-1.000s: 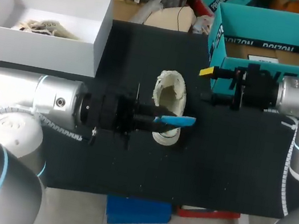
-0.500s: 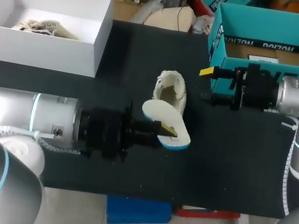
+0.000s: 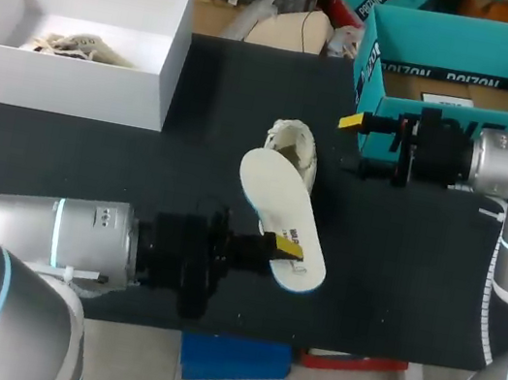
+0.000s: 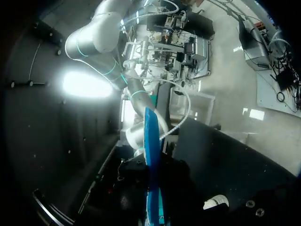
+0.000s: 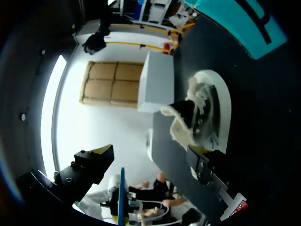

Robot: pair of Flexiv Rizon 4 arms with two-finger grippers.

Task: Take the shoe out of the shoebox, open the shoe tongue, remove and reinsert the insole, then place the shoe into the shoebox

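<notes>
Near edge of the black mat (image 3: pixel 141 160), around 6 o'clock: left gripper (image 3: pixel 287 248) comes in from 8 o'clock and pinches the insole (image 3: pixel 274 189) at its near end, yellow tip on the pale top face. Insole runs 11-to-5, white side up, blue at the rim. It has a small dark print patch beside the pinch, too small to make out. Left wrist view shows the insole (image 4: pixel 151 155) edge-on, a blue blade running straight out ahead of the gripper; fingertips not visible there. Directly beyond it at 12 o'clock, the cream shoe (image 3: pixel 292 141) sits on the mat, out of the box, near part hidden behind the insole. Can't tell if they touch. Right wrist view: shoe (image 5: pixel 207 113) ahead of the right gripper (image 5: pixel 149 157), cream lining and pale sole rim showing. Right gripper (image 3: pixel 356 146) is at 2 o'clock, fingers spread wide with nothing between them, clear of the shoe. Far side, 1 o'clock: teal shoebox (image 3: pixel 368 72), open, brown cardboard floor, black bands with lettering on the inner wall and near outer wall, white label inside. Far 10 o'clock: white box (image 3: pixel 66 83), open, with a cream bundle (image 3: pixel 68 46) lying in it.
</notes>
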